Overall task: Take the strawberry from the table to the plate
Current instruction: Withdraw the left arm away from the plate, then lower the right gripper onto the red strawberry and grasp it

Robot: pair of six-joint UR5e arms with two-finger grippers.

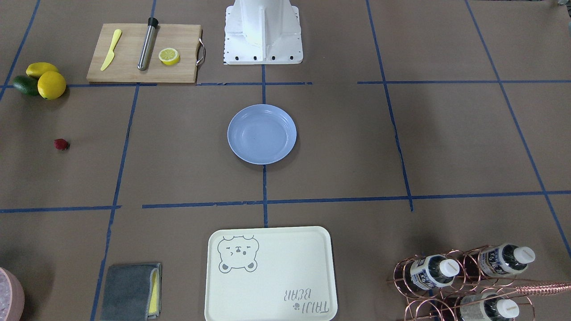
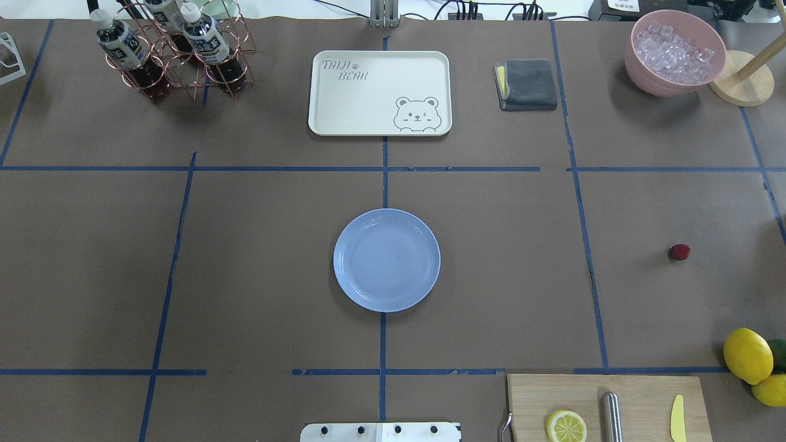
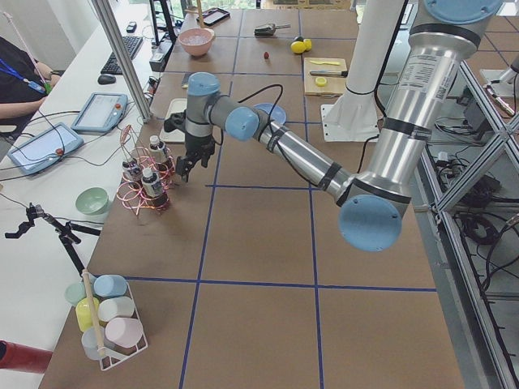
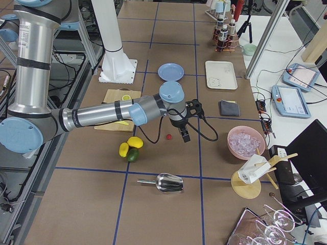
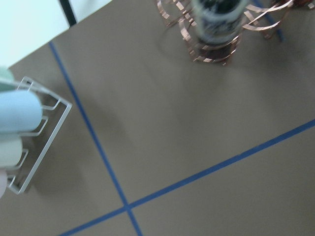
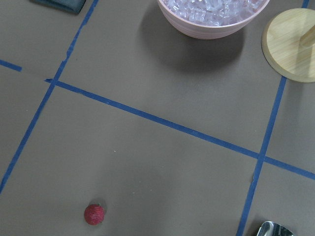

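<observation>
The strawberry (image 2: 679,252), small and dark red, lies alone on the brown paper table (image 2: 258,258), far to the right of the light blue plate (image 2: 387,259). The plate (image 1: 262,133) sits at the table's centre with nothing on it. In the right wrist view the strawberry (image 6: 94,214) is at the lower left. In the exterior right view my right gripper (image 4: 184,135) hangs close beside the strawberry (image 4: 168,137); it is open. My left gripper (image 3: 185,168) hovers by the bottle rack (image 3: 146,182), far from the plate; it is open.
A cutting board (image 2: 608,405) holds a lemon half, a steel cylinder and a yellow knife. Lemons (image 2: 747,355) lie at the right edge. At the far side stand a bear tray (image 2: 379,92), a grey cloth (image 2: 527,84) and a pink ice bowl (image 2: 674,52).
</observation>
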